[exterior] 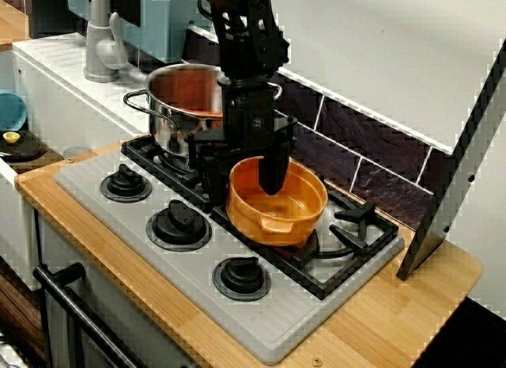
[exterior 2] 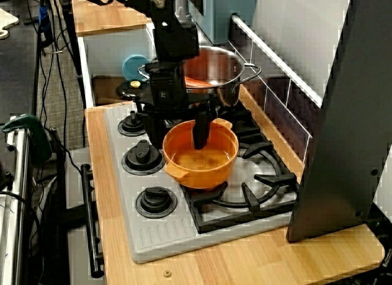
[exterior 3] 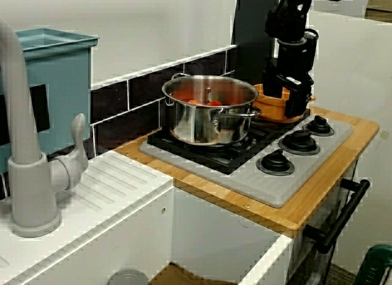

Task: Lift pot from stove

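One gripper (exterior: pixel 241 174) straddles the orange pot's (exterior: pixel 278 203) nine-o'clock rim, jaws wide open, over the stove's (exterior: pixel 158 195) three-o'clock burner.

A toy kitchen set up in a lab or workshop is shown. A grey stove (exterior: pixel 237 249) w/ knobs is set in a wooden counter (exterior: pixel 379 320), backed by dark tiles (exterior: pixel 371 146). A white sink unit w/ grey faucet (exterior 3: pixel 24 144) is seen alongside. Cables (exterior 2: pixel 55 46) and a clamp (exterior 2: pixel 27 135) are visible on the surrounding floor.
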Controlling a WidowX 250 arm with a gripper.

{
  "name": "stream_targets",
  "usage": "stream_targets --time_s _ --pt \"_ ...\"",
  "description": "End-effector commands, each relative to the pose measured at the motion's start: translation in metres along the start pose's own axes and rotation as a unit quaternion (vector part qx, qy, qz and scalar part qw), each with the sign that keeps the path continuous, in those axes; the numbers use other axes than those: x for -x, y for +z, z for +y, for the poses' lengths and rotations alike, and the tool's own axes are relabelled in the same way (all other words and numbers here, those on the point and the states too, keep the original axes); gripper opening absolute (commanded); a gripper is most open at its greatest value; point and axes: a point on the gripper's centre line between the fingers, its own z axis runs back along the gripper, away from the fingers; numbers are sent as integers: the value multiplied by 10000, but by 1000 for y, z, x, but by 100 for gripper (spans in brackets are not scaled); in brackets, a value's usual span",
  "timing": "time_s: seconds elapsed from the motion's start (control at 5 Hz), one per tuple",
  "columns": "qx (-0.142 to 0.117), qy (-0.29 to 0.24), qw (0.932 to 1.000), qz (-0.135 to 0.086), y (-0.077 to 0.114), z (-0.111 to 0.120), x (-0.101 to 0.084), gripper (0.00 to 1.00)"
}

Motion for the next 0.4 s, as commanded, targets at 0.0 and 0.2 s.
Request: stream_targets --time_s 0.0,0.2 --pt "-202 152 9997 67 8 9 0 100" --pt "-34 163 9999 -11 8 12 3 0"
